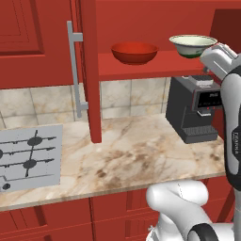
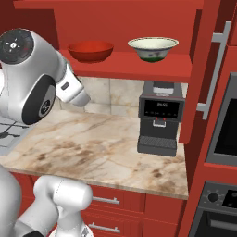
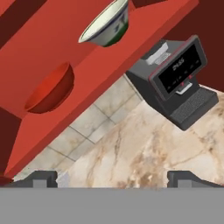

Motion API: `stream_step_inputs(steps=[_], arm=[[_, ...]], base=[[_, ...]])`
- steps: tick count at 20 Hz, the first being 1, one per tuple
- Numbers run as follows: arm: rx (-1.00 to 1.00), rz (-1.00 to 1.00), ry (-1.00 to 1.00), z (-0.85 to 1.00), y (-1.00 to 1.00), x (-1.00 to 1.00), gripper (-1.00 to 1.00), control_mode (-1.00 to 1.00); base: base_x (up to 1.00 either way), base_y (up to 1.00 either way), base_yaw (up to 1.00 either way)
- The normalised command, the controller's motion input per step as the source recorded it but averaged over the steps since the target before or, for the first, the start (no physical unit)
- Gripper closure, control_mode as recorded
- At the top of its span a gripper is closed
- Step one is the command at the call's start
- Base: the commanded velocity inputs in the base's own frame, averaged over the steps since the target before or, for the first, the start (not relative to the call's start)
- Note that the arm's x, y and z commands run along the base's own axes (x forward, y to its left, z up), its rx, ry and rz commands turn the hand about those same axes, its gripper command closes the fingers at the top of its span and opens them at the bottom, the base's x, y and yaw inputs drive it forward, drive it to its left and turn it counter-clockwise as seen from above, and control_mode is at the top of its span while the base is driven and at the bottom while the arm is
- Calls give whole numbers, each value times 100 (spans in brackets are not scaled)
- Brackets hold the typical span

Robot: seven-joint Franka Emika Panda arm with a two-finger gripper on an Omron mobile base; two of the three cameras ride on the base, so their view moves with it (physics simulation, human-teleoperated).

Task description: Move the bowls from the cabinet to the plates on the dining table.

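Veined marble counter (image 1: 141, 155), boxy dark coffee machine (image 2: 159, 118), glossy red bowl (image 1: 134, 52)

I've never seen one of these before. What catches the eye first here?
Two bowls on the open red cabinet's shelf: a glossy red bowl on the left and a cream-white bowl to its right. Below the white one, a black coffee machine stands on the marble counter, with the robot's bulky white arm close in front.

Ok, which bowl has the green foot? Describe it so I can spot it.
Find the open red wooden wall cabinet above the marble counter. On its red inner shelf, directly above the black coffee machine, sits the small cream-white bowl; its neighbour is the glossy red bowl.
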Motion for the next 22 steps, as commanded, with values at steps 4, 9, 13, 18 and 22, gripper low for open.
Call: stream_step_inputs(steps=[4,9,13,18,22], arm=[[9,-7,-1,25,0,0,-100,-100],[0,0,2,0,0,22,-100,-100],[0,0,0,0,1,42,-100,-100],[1,0,0,0,13,29,-100,-100],[3,2,0,0,15,25,-100,-100]], base=[[0,0,0],[0,0,0],[0,0,0],[0,0,0],[0,0,0]])
